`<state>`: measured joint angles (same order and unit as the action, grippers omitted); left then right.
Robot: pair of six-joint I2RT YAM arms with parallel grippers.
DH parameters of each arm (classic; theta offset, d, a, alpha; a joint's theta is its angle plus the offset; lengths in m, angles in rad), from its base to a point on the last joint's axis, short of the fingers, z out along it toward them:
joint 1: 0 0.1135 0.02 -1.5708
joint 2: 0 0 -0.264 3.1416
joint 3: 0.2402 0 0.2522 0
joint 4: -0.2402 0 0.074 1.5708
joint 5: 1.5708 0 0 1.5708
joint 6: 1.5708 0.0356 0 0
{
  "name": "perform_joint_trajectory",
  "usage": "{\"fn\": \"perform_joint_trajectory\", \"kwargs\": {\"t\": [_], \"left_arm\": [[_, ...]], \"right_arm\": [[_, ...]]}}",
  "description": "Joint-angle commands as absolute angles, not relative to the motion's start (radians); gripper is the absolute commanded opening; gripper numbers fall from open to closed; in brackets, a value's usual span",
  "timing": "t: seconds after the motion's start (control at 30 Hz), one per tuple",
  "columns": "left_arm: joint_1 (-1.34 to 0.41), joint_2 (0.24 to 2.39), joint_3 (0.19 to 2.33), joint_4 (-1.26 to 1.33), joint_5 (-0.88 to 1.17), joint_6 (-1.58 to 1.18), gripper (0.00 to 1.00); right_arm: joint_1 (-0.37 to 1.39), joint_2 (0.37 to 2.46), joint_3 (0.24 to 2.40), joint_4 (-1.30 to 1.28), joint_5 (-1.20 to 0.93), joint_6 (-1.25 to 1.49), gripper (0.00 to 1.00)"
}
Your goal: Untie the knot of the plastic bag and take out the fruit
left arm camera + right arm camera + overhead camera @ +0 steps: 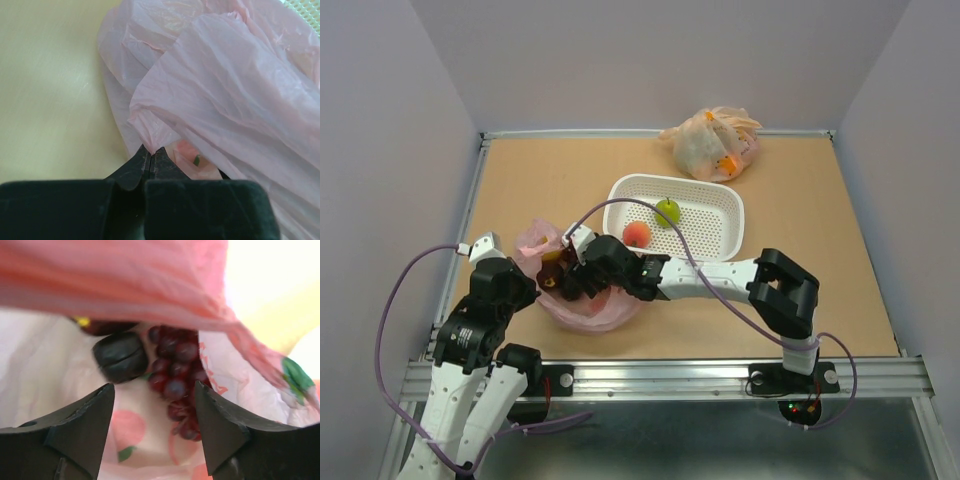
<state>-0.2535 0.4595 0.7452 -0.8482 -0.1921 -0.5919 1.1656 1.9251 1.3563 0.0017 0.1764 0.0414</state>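
I am keeping nothing loose on the left: the left fingers [134, 169] are clenched on a fold of the pink plastic bag [225, 100], which is lying on the surface [800, 250] beside the white basket [725, 205]. The right fingers [82, 425] are reaching into the bag's mouth, spread and grasping nothing, with the grape bunch [175, 367] and a dark plum [120, 357] lying just beyond their tips.

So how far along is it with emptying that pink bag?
Done: the pink bag is open, and a peach and a green fruit sit in the basket. In hand: the left gripper pinches the bag's edge while the right gripper, open, hovers inside. Left: grapes, a plum and another dark red fruit.
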Motion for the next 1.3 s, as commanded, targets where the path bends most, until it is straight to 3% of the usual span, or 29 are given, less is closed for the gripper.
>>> {"fn": "perform_joint_trajectory", "kwargs": {"t": [0.0,0.33,0.47,0.53,0.57,0.7,1.27], "left_arm": [[-0.250,0.445,0.727,-0.815,-0.201,-0.578,0.00],[-0.250,0.445,0.726,-0.815,-0.201,-0.578,0.00],[-0.250,0.445,0.726,-0.815,-0.204,-0.580,0.00],[-0.250,0.443,0.726,-0.816,-0.206,-0.581,0.00],[-0.250,0.440,0.726,-0.819,-0.206,-0.583,0.00],[-0.250,0.442,0.727,-0.818,-0.210,-0.586,0.00],[-0.249,0.442,0.729,-0.822,-0.232,-0.604,0.00]], "right_arm": [[1.166,1.939,1.414,0.049,0.314,-0.017,0.73],[1.166,2.080,1.437,0.052,0.285,-0.048,0.73],[1.166,2.115,1.447,0.052,0.287,-0.052,0.67],[1.166,2.105,1.440,0.052,0.262,-0.057,0.46],[1.167,2.088,1.439,0.052,0.253,-0.057,0.27],[1.170,2.019,1.424,0.046,0.192,-0.058,0.02],[1.169,1.671,1.381,-0.071,-0.222,-0.002,0.00]]}}
